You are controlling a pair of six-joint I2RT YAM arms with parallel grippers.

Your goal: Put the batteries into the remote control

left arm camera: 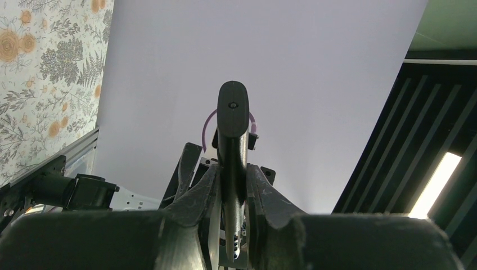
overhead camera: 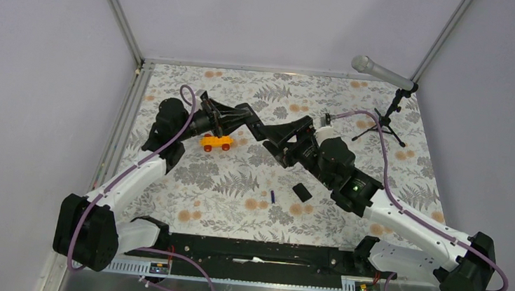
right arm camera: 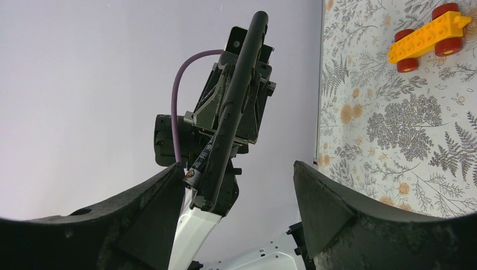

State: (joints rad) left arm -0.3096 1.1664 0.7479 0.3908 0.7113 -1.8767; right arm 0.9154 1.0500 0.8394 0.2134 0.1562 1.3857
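Battery (overhead camera: 272, 196): a purplish-blue cylinder lying on the patterned table (overhead camera: 235, 207), on the near side of the orange toy car (overhead camera: 216, 142) and off to the car's right; no gripper touches it.
Black cover (overhead camera: 300, 191): flat on the table, also nearer than the toy car and farther to its right than the battery.
Right arm: stretches from its base diagonally inward with the wrist turned on its side, ending to the right of the toy car.
Right gripper (right arm camera: 239, 169): fingers spread wide; the remote's near end sits close against one finger (right arm camera: 163, 197), the other stands well apart from it.
Remote control (right arm camera: 233, 107): raised off the table just beyond the toy car, running from above the car out to its right, seen edge-on from the left wrist.
Left gripper (left arm camera: 232, 174): fingers narrow, clamped on the remote's flat faces.
Left arm: elbow bent, forearm on the near side and left of the toy car, wrist rolled sideways.
Microphone stand (overhead camera: 387, 122): far right of the toy car, by the back corner.
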